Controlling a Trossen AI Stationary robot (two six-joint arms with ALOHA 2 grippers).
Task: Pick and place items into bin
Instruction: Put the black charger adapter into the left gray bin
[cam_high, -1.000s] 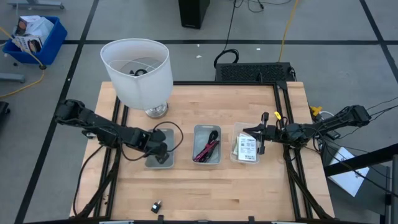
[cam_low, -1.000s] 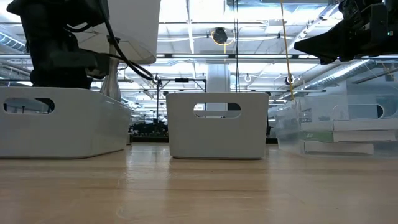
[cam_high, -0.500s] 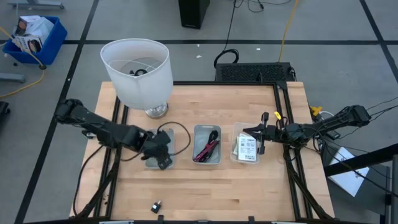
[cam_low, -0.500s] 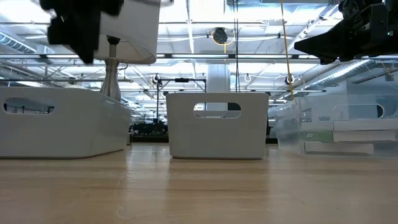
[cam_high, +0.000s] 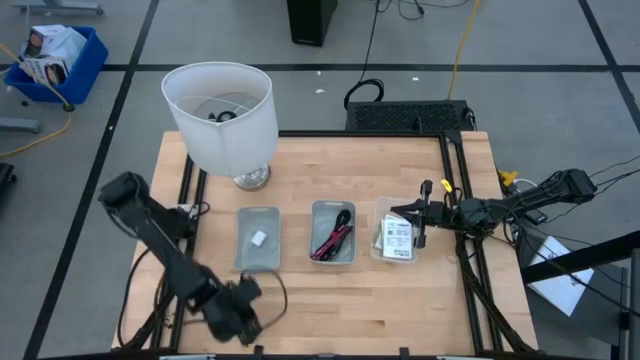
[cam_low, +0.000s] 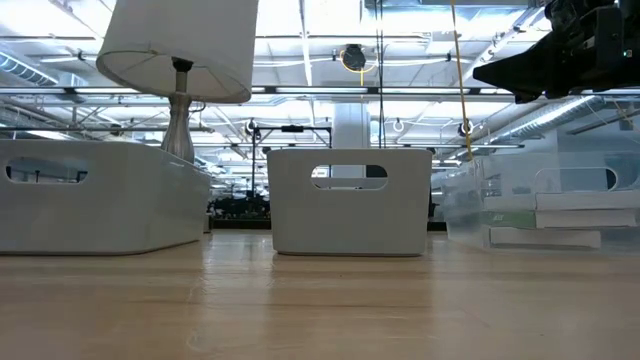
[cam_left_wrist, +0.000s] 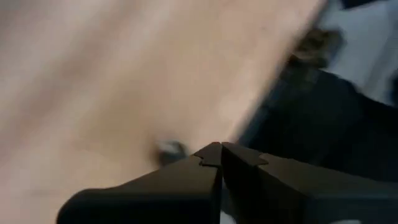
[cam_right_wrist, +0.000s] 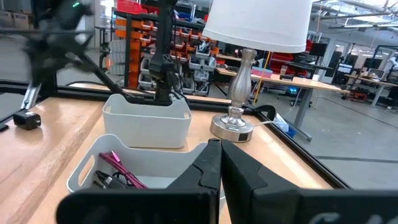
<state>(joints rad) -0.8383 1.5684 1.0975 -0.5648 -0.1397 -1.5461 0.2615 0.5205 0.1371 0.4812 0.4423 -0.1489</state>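
High view shows the left pincer (cam_high: 238, 318), fingers pressed together and empty, over the tiny black piece (cam_left_wrist: 171, 149) at the surface's near edge; light, rigid, best pinched across its sides.

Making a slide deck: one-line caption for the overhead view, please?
Left tool reaches the table's near edge; white plug lies in the left bin.
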